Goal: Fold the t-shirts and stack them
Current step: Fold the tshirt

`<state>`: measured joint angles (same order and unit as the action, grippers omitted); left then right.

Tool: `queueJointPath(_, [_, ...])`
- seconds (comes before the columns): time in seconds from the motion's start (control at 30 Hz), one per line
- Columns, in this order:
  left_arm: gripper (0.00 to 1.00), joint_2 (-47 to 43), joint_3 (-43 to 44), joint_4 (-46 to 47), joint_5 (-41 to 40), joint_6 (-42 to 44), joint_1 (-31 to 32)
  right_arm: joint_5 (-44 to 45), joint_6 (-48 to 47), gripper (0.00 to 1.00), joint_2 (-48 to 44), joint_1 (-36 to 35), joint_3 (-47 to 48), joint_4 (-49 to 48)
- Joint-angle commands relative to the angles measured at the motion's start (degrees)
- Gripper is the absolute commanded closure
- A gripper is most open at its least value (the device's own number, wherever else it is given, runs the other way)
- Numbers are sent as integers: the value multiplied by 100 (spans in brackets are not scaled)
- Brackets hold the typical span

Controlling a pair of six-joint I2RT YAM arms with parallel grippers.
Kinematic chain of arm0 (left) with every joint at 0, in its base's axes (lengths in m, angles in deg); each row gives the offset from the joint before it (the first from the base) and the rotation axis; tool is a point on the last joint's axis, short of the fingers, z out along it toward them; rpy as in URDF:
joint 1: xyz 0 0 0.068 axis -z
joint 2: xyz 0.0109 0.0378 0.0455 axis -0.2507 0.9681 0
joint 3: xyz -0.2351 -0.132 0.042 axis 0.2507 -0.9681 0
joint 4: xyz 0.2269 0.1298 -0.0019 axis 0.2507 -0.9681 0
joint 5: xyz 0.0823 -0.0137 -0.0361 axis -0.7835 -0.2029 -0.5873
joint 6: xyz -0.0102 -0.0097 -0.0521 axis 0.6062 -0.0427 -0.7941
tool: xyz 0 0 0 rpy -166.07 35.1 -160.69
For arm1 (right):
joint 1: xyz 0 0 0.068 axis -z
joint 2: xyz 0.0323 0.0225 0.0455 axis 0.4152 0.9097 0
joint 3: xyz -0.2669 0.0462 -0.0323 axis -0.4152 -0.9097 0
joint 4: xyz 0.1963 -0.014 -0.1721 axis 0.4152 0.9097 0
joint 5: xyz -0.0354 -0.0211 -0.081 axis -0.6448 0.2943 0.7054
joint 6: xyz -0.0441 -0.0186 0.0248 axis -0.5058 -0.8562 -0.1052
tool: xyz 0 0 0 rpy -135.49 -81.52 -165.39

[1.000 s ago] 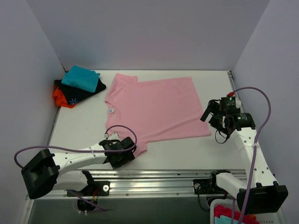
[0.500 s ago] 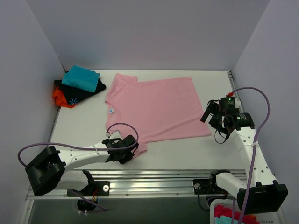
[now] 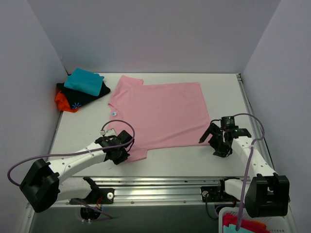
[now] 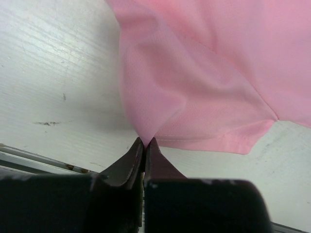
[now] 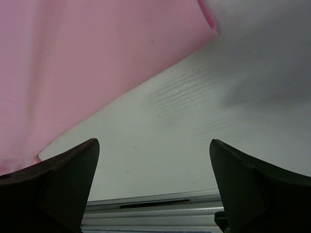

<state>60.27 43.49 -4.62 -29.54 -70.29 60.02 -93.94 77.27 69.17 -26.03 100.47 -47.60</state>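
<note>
A light-pink t-shirt point(image 3: 160, 114) lies spread flat across the middle of the white table point(image 3: 77, 131). My left gripper point(image 3: 124, 153) is at the shirt's near-left sleeve. In the left wrist view the gripper point(image 4: 145, 141) is shut on a pinched peak of the pink cloth point(image 4: 204, 73). My right gripper point(image 3: 210, 139) is low over the table just off the shirt's near-right corner. It stands open point(image 5: 154, 145) over bare table, with the pink hem point(image 5: 87, 63) ahead of it. Teal point(image 3: 83, 81), black point(image 3: 85, 97) and orange-red point(image 3: 63, 102) t-shirts are piled at the back left.
A metal rail point(image 3: 165, 187) runs along the table's near edge. Walls close in the left, back and right sides. A bin holding coloured cloth point(image 3: 238, 225) sits below the table at the near right.
My left gripper has closed on the pink sleeve edge and drawn it slightly left. The right arm has swung down and inward to the shirt's near-right corner.
</note>
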Motion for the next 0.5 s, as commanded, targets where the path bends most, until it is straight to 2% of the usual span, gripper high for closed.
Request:
queueJointPath(0.0, [98, -149, 390, -387, -77, 502, -120, -10, 281, 8, 244, 88, 16, -648])
queueJointPath(0.23, [98, -263, 470, -545, 90, 1046, -489, 622, 369, 10, 675, 123, 139, -947])
queueJointPath(0.47, [98, -386, 522, -563, 353, 1469, -998, 1097, 492, 20, 948, 431, 7, -1158])
